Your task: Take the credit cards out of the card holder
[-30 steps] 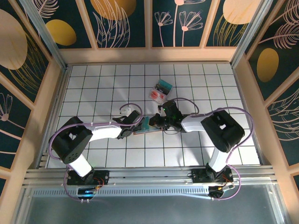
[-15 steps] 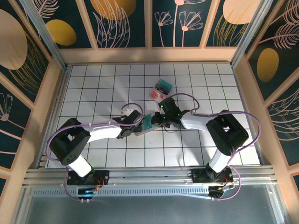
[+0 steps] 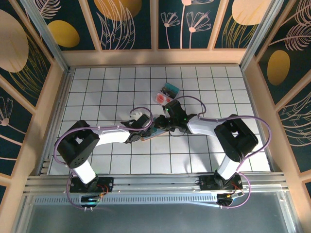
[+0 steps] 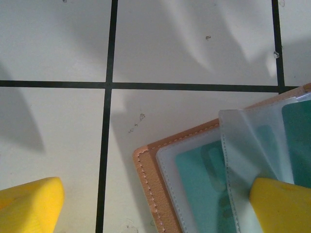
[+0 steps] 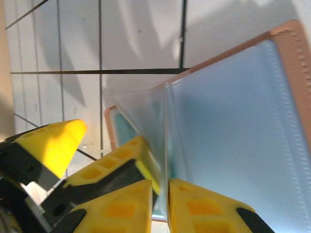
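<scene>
We see the card holder point(image 3: 148, 133) point(image 4: 146, 184) point(image 5: 286, 58) lying open near the middle of the table point(image 3: 97, 97), between the two pincers. Its tan stitched edge lies flat on the white tiles, and as far as we can tell its long axis runs left to right. The left pincer point(image 3: 142, 130) point(image 4: 155, 206) is spread wide, with one yellow fingertip point(image 4: 282, 204) resting on a clear sleeve point(image 4: 248, 145) over a teal card point(image 4: 204, 189). Any print on that card is blurred. The right pincer point(image 3: 164, 127) point(image 5: 163, 208) has its jaws almost together, pinching a raised sleeve edge. A clear box point(image 3: 166, 93) with red and teal contents sits farther back, apart from the card holder.
</scene>
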